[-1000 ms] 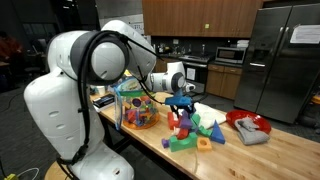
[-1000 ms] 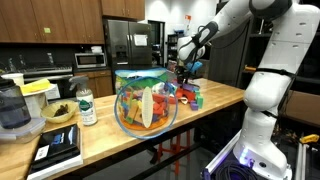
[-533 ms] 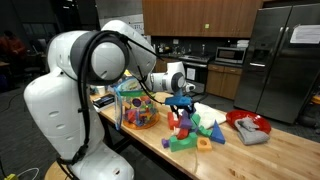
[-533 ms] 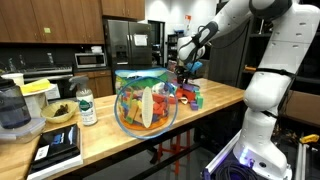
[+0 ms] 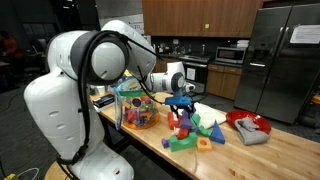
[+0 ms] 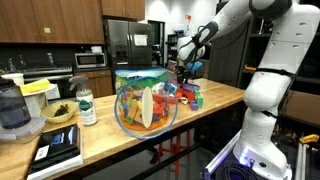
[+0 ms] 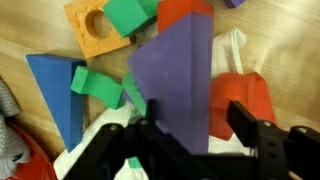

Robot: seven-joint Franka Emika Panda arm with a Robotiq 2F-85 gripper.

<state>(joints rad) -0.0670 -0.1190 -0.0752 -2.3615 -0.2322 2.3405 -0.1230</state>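
In the wrist view a large purple wedge block (image 7: 175, 80) sits between the black fingers of my gripper (image 7: 192, 120). The left finger is open over it, and a large part of a red block (image 7: 245, 95) shows by the right finger. The gripper is open around the purple block, which stands in a pile of blocks. Below lie an orange block with a round hole (image 7: 95, 35), a green cube (image 7: 125, 15) and a blue triangle (image 7: 60, 85). In both exterior views the gripper (image 5: 181, 100) (image 6: 187, 68) hovers just over the block pile (image 5: 190, 128) on the wooden counter (image 5: 270, 155).
A clear bowl full of toys (image 5: 138, 108) (image 6: 147, 100) stands beside the pile. A red plate with a grey cloth (image 5: 248, 125) lies farther along the counter. A bottle (image 6: 86, 105), a small bowl (image 6: 58, 113) and a blender (image 6: 12, 110) stand at one end.
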